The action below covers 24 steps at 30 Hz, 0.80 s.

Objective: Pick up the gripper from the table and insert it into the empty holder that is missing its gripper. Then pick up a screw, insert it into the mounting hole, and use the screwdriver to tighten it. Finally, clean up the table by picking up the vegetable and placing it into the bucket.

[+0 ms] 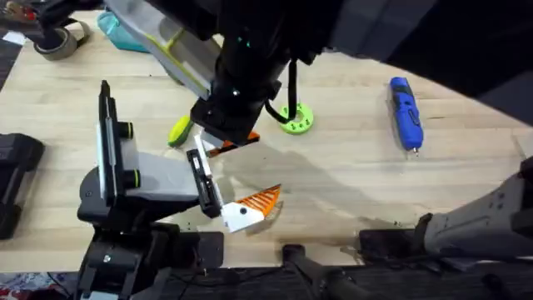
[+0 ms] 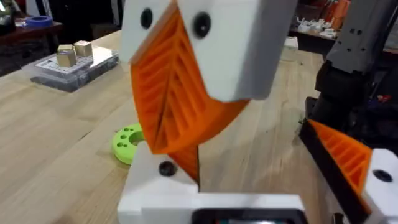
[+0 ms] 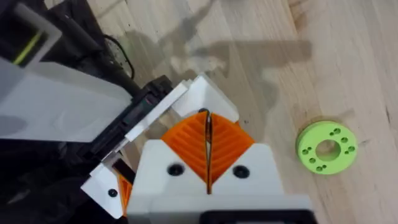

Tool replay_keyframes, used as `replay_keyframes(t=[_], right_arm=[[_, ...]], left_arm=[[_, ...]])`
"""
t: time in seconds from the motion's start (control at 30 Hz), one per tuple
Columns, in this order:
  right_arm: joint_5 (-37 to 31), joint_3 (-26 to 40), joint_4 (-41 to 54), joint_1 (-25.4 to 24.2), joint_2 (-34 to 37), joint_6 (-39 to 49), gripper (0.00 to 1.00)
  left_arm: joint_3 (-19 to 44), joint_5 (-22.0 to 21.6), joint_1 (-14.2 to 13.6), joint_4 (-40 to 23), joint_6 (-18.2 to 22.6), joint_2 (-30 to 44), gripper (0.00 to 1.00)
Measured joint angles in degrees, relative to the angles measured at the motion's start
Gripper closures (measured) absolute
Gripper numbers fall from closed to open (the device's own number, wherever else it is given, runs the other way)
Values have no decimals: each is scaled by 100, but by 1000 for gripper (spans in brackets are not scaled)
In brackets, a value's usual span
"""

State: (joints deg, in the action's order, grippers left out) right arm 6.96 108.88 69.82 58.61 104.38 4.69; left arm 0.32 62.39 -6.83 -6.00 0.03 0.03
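Note:
The holder (image 1: 146, 175), grey-white with a black plate and yellow-green knobs, sits at the left above the left arm's base, its body (image 3: 56, 106) beside my right fingers. My right gripper (image 1: 226, 142) (image 3: 208, 134) reaches across the middle, shut and empty near the small gripper (image 2: 158, 180), whose white base (image 3: 205, 96) is at the end of the holder's rail. My left gripper (image 2: 261, 168) is open; its orange finger (image 2: 345, 162) (image 1: 254, 204) stands well apart from that piece. The yellow vegetable (image 1: 179, 131) lies beside the holder. The blue screwdriver (image 1: 405, 112) lies at the far right. Screw and bucket are out of view.
A lime-green disc (image 1: 296, 119) (image 2: 127, 143) (image 3: 326, 148) lies just right of my right gripper. A teal pouch (image 1: 121, 33) and a tape roll (image 1: 58, 42) sit at the back left. A clear tray with two small blocks (image 2: 68, 62) stands farther off.

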Motion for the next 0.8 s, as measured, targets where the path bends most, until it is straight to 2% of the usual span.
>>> replay_keyframes(t=[0.8], right_arm=[[-247, 0, 2, 111, 133, 52, 996]], left_arm=[[0, 20, 0, -4, -63, 7, 14]])
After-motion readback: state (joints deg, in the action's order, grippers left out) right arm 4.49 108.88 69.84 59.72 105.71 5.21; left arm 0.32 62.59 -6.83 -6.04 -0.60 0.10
